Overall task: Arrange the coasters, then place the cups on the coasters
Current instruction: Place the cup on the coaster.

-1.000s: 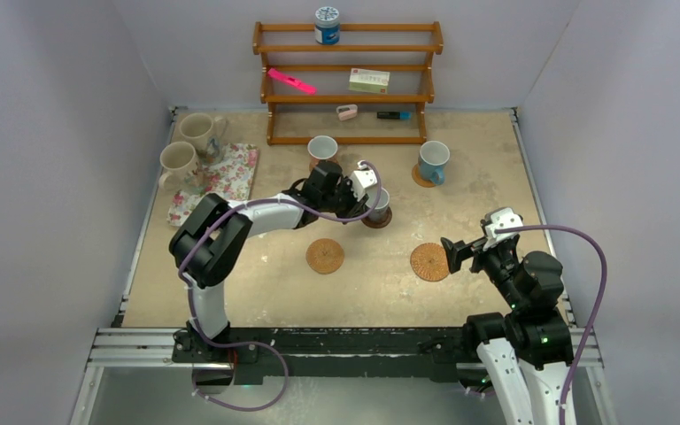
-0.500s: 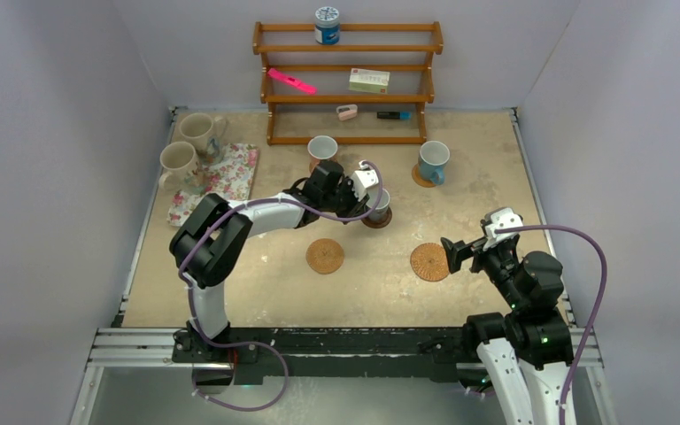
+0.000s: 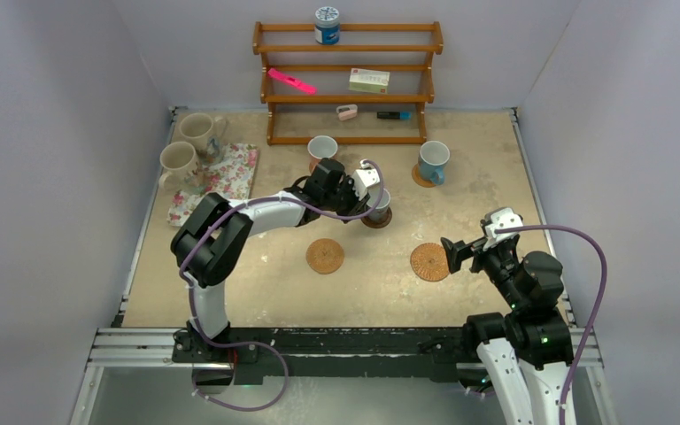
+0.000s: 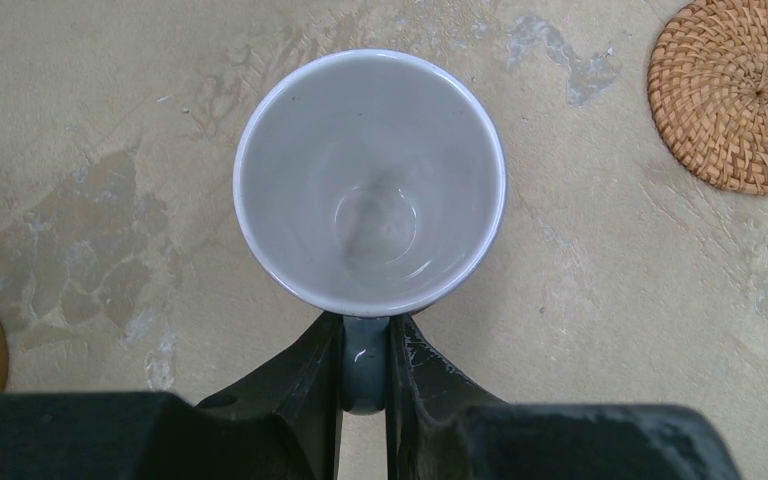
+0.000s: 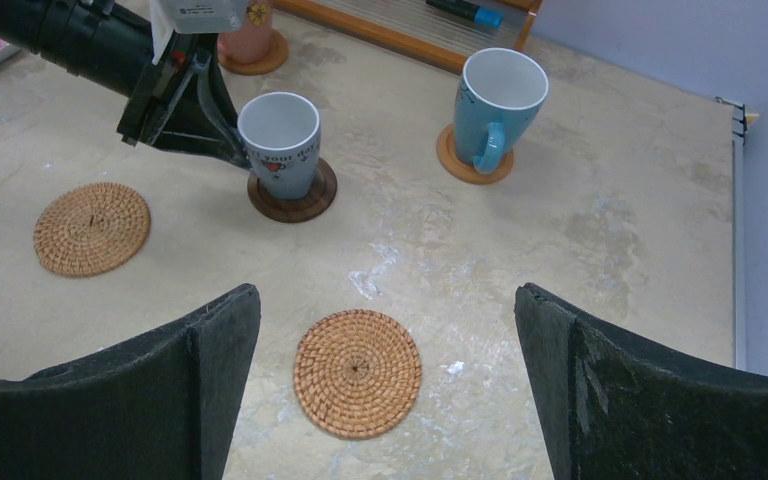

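The space is enclosed on three sides by plain, pale lavender-grey walls [image 3: 53, 133]. A worn beige table [image 3: 261, 294], mottled with pale scuffs, is edged by a metal rail [image 3: 133, 341] at its near side. A wooden rack [image 3: 319, 99] is set against the back wall. Soft, even light is cast throughout.

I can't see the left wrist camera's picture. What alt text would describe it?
Straight down into an empty grey mug, its handle pinched between two black fingers at the bottom edge. A woven tan coaster lies top right on the beige, mottled table.
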Available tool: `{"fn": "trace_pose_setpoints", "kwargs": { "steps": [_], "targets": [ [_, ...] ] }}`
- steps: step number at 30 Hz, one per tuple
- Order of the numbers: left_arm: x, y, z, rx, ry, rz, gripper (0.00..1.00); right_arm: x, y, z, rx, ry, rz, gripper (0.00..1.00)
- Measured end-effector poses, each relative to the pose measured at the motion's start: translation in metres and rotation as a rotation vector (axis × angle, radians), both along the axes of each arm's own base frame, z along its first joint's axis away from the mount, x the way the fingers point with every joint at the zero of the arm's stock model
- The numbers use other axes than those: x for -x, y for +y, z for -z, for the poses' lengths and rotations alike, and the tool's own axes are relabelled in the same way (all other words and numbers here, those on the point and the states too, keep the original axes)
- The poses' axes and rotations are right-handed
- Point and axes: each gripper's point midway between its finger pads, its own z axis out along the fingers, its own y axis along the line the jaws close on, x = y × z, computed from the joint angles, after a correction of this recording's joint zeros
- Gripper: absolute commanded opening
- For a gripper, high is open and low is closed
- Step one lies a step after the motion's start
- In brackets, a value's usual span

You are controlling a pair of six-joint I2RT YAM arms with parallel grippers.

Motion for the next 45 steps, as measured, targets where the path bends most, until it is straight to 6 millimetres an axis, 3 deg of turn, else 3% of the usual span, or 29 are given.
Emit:
{"fn": "trace_pose_setpoints", "kwargs": {
  "steps": [27,45],
  "targets": [
    [-0.001,-0.0044,-0.0079,0.008,0.002,0.016,0.27,0.0001,0.0,0.0002,0.0,0.001,0.0,0.99],
    [0.0013,-0.0049,-0.0074,0.009,0.011,0.026,0.25,0.0002,0.0,0.0005,0.001,0.002,0.0,0.99]
  ]
}}
